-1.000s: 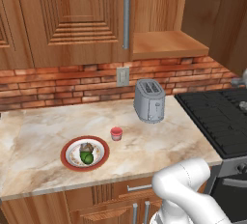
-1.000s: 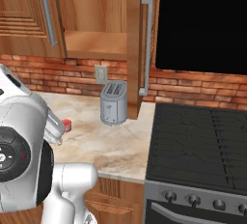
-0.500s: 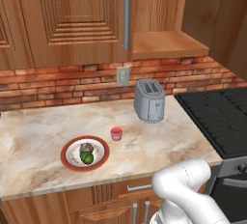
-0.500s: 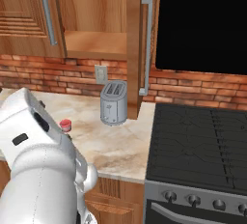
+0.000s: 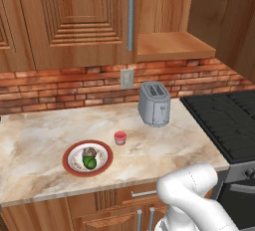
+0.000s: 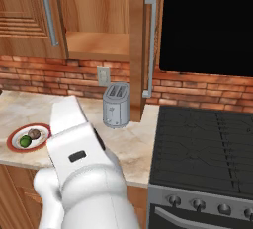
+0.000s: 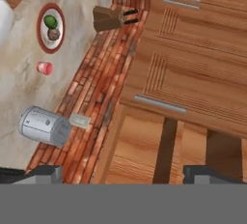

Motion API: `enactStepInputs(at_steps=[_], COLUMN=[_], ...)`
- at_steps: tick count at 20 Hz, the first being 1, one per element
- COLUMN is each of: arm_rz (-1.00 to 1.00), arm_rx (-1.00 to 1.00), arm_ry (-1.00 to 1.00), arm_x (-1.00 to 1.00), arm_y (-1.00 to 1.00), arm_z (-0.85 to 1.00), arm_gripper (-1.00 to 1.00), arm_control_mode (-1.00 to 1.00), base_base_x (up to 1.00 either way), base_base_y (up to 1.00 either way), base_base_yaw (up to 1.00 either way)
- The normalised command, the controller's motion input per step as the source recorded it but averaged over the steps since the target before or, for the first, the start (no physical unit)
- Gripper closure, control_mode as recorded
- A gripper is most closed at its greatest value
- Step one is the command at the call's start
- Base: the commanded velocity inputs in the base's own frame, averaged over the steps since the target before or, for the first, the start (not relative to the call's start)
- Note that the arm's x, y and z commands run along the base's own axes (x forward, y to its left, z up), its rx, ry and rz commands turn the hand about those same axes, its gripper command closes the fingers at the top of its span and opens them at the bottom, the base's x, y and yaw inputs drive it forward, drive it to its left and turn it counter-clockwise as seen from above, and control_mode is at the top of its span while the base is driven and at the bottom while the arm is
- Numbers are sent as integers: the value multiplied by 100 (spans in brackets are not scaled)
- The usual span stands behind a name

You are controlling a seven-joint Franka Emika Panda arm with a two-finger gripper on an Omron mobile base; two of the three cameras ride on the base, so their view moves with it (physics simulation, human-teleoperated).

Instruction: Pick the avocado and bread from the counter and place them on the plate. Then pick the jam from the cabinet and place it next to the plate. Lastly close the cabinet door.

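- You saw the gripper (image 7: 123, 172) at the bottom edge of the hand view, its two dark finger tips set wide apart and clamped on nothing; only the tips showed.
- You saw the white arm cover the lower centre of the right base view and hide part of the counter (image 6: 141, 139) behind it.
- The plate (image 5: 70, 151), round and white with a wide red rim, lay at lower left of the left base view on the marbled beige counter.
- The avocado (image 5: 89, 163), a smooth dark-green ball, and the bread (image 5: 89, 152), a lumpy brown chunk, sat on the plate touching each other.
- The jam (image 5: 120, 137), a small squat red jar, stood on the counter just beside the plate; its label was too small to make out.
- The cabinet (image 5: 174, 46) stood open at upper right, its plain wood shelf bare, its top cut off by the frame.
- The cabinet door (image 6: 143, 35) showed edge-on, with a long silver bar handle (image 6: 148, 45).
- A brushed metal toaster (image 5: 154, 104) stood before the brick wall (image 5: 60, 85).
- A dark knife block (image 7: 108, 18) appeared near the top of the hand view.
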Motion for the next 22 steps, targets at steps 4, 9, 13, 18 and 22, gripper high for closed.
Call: enactStepInputs(at_steps=[4, 9, 13, 18, 22], arm_rz=[0, 0, 0, 2, 0], arm_rx=[14, 7, 7, 11, 9], arm_ry=[1, 8, 9, 5, 5], arm_x=[2, 27, 37, 17, 29], arm_y=[-39, -20, -23, -48, -30], arm_z=[0, 0, 0, 0, 0], arm_gripper=[-100, -100, -100, -100, -100], arm_control_mode=[-100, -100, -100, -100, -100], base_base_x=[0, 0, 0, 0, 0], base_base_y=[0, 0, 0, 0, 0], base_base_yaw=[0, 0, 0, 0, 0])
